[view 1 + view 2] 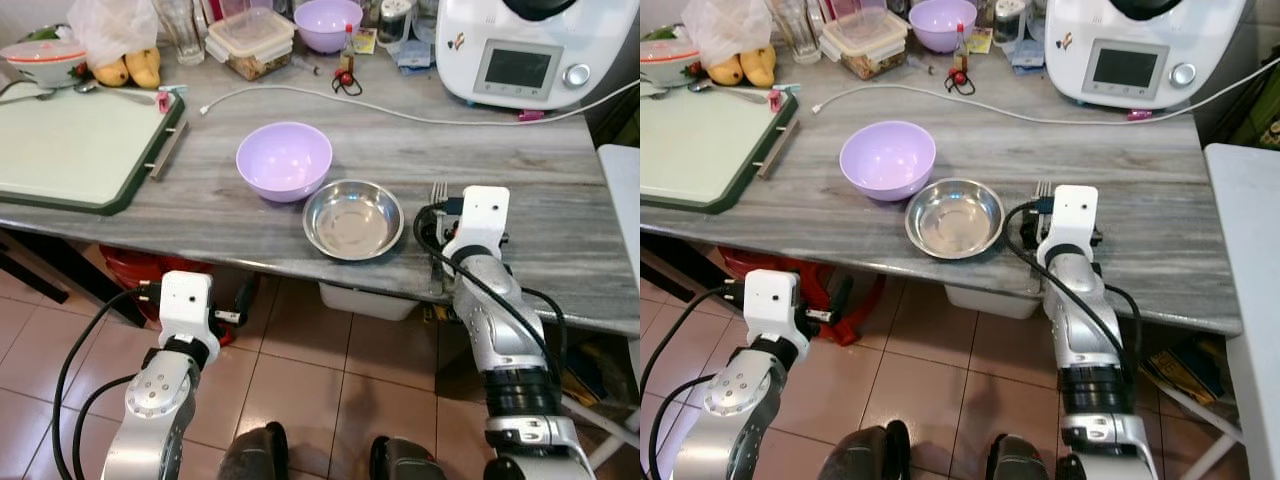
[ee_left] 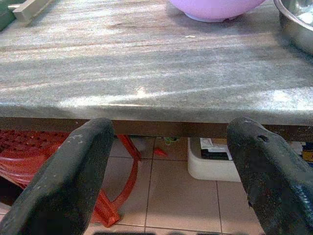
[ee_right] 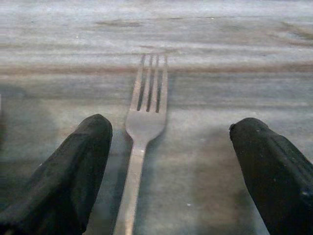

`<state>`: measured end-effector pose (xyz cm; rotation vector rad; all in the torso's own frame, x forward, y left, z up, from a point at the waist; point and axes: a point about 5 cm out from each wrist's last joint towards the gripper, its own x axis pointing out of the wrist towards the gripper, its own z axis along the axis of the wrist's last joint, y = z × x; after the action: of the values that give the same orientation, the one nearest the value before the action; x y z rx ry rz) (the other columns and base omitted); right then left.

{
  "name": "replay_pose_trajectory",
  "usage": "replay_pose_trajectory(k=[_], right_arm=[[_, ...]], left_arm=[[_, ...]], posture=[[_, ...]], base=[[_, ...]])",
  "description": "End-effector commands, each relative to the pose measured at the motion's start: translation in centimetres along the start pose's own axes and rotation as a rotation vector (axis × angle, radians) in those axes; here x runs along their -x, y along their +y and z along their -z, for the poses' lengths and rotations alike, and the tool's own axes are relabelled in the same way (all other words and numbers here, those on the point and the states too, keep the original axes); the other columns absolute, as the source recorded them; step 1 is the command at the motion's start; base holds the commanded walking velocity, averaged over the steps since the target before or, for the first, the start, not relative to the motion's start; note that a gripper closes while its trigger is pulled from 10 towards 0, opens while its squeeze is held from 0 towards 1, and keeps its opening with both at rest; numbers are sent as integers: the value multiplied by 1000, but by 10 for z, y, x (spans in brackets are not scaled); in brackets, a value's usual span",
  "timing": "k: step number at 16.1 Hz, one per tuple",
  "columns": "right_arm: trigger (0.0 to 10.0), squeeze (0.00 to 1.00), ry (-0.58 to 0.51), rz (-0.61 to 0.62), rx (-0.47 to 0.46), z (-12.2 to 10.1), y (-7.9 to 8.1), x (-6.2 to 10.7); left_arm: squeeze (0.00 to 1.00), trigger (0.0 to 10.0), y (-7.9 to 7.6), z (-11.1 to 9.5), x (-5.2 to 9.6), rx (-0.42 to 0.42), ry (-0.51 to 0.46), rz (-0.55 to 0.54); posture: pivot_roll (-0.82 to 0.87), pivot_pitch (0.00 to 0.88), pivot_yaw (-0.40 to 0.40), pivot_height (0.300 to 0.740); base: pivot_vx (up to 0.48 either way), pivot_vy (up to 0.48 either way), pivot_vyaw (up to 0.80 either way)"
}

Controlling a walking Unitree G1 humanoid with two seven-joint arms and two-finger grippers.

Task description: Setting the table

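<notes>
No readable writing anywhere; screen on the white kitchen machine (image 1: 530,50) blank grey, a small dark mark on its casing too tiny to make out.

Right gripper (image 3: 168,171) over the near edge of the grey table (image 1: 560,200), fingers (image 3: 68,171) spread wide, released, straddling a fork (image 3: 142,127) lying flat, tines pointing away. Fork handle cut off at the frame edge in the right wrist view; from the head, mostly hidden behind the right wrist, only the tines (image 1: 438,192) peeking out just beside the steel bowl (image 1: 352,219). Lilac bowl (image 1: 284,160) touching or nearly touching the steel one.

Left gripper (image 2: 168,171) below the table edge, fingers apart, grasping nothing. Red stool (image 2: 29,147) underneath partly hidden. Green-rimmed tray (image 1: 80,150) cut off at left.
</notes>
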<state>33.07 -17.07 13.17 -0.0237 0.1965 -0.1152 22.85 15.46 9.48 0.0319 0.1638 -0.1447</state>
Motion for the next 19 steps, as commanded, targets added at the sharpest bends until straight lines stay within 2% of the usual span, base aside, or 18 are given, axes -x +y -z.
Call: replay_pose_trajectory(k=[1, 2, 3, 4, 6, 10, 12, 19], right_arm=[[10000, 0, 38, -35, -38, 6, 7, -1], [8824, 0, 54, -44, -43, 9, 10, -1], [4314, 0, 70, -60, -48, 13, 13, -1], [2118, 0, 80, -70, -48, 16, 17, -1], [196, 0, 95, -78, -59, 19, 21, 1], [0, 0, 112, -80, -67, 23, 20, 1], [0, 0, 101, -87, -70, 19, 18, -6], [0, 0, 81, -148, -93, 9, 37, -19]], left_arm=[[0, 10000, 1, 1, 1, -9, 4, 2], [0, 10000, 1, 1, 1, -9, 5, 3], [0, 10000, 1, 1, 1, -9, 5, 4], [0, 10000, 1, 1, 2, -10, 5, 5], [0, 10000, 0, 1, 2, -10, 6, 4], [0, 10000, 0, 1, 4, -8, 8, 5], [0, 10000, -1, 1, 3, -8, 9, 11], [0, 10000, 0, 1, 4, -9, 9, 7]], posture=[[51, 161, 64, 740], [52, 163, 64, 740], [54, 165, 64, 740], [56, 167, 63, 740], [57, 168, 62, 740], [56, 174, 64, 740], [54, 178, 65, 740], [68, 183, 64, 740]], base=[[0, 0, 0], [0, 0, 0], [0, 0, 0], [0, 0, 0], [0, 0, 0], [0, 0, 0], [0, 0, 0], [0, 0, 0]])
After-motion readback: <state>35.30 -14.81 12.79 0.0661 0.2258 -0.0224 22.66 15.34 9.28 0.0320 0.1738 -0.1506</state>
